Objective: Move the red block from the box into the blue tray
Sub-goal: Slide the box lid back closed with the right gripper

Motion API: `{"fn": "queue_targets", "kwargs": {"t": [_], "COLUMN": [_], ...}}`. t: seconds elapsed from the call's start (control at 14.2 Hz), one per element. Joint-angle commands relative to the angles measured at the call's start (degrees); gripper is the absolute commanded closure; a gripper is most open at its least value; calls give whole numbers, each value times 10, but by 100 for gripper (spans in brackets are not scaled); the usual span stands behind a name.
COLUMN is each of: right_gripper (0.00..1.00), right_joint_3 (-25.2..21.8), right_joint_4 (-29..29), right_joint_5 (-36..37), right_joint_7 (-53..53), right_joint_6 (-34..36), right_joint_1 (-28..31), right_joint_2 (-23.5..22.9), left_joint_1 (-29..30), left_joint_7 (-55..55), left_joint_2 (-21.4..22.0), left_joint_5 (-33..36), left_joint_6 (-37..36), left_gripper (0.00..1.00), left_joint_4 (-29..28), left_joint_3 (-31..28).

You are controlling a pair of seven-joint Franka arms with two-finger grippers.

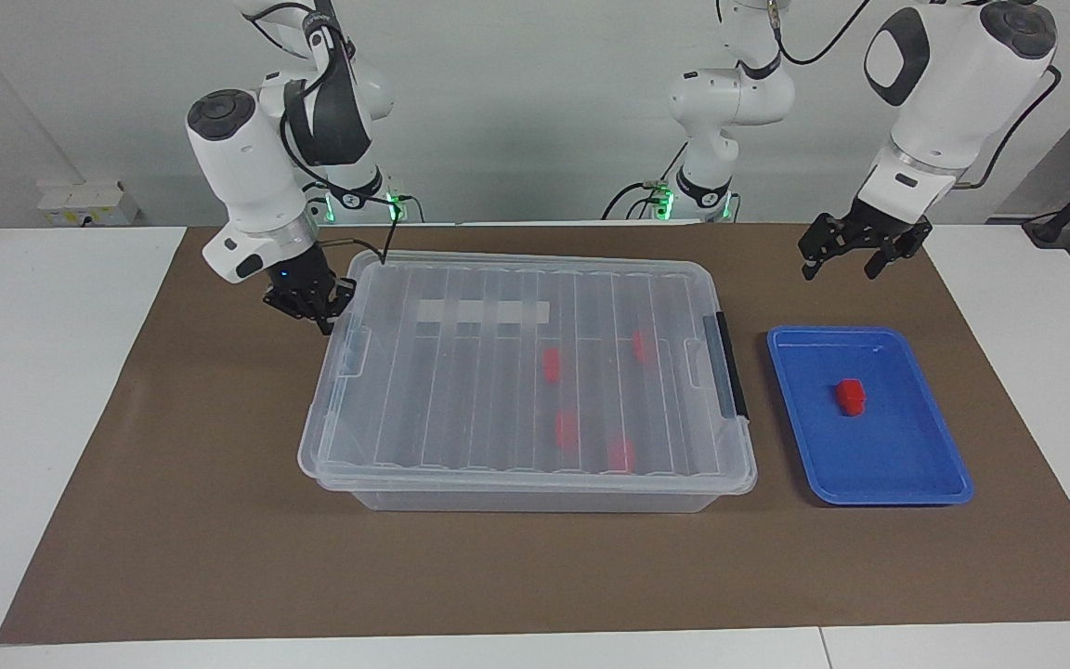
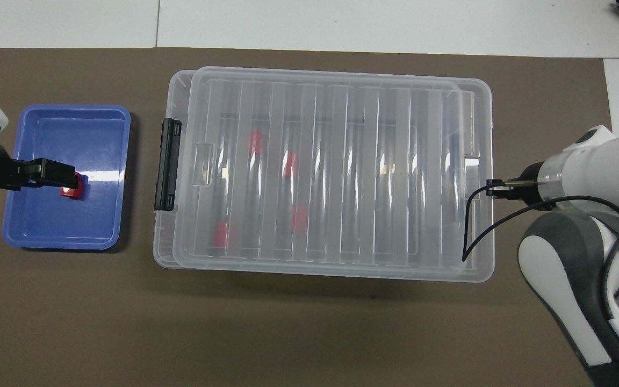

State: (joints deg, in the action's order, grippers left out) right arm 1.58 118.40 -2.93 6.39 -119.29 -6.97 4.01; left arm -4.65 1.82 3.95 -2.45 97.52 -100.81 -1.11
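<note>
1. Red block [image 1: 851,396] sits in the blue tray [image 1: 925,483], roughly mid-tray, alone. Judged from that: the placing looks done for this one.
2. L gripper [image 1: 840,256] is up in the air over the tray, above the block, fingers apart, holding nothing. In facing view the block is at about 6 o'clock from it, clear gap between them. Overhead view makes it look like it's on the block; it's not, it's raised.
3. R gripper [image 1: 309,302] is low at the middle of the box [image 1: 535,483] edge at the R arm's end, touching or just beside the rim; can't tell which. Can't tell its finger state either.
4. Box lid [image 1: 498,279] is on but sits skewed, shifted a bit off the base. Black latch [image 1: 730,367] at the tray end shows; the one at the R arm's end is hidden.
5. Four more red blocks [image 1: 551,364] inside the box, seen blurry thru the ribbed lid, all in the half toward the tray.
6. If you go for another block: L arm is nearer those, at approx 8 o'clock from L gripper in facing view, but lid is in the way. Block long axis: can't make out.
</note>
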Motion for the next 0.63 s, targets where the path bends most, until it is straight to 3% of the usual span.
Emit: {"fn": "queue_targets", "kwargs": {"t": [0.0, 0.28, 0.35, 0.42, 0.56], "right_gripper": [100, 100, 55, 1, 0], "right_joint_3": [-3, -7, -8, -7, -8], "right_joint_4": [-4, -22, -23, -25, -45], "right_joint_5": [-11, -9, -7, -6, 1], "right_joint_7": [1, 2, 3, 4, 9], "right_joint_6": [9, 19, 27, 30, 54], "right_joint_1": [2, 12, 23, 39, 61], "right_joint_2": [7, 13, 17, 18, 21], "left_joint_1": [-12, -12, -12, -12, -12], "left_joint_7": [15, 30, 48, 55, 55], "left_joint_2": [1, 2, 2, 3, 4], "left_joint_5": [-1, -1, -1, -1, 0], "left_joint_6": [-17, -37, -37, -35, -34], "left_gripper": [0, 0, 0, 0, 0], "left_joint_4": [10, 9, 9, 9, 8], "left_joint_3": [-10, -12, -12, -12, -12]}}
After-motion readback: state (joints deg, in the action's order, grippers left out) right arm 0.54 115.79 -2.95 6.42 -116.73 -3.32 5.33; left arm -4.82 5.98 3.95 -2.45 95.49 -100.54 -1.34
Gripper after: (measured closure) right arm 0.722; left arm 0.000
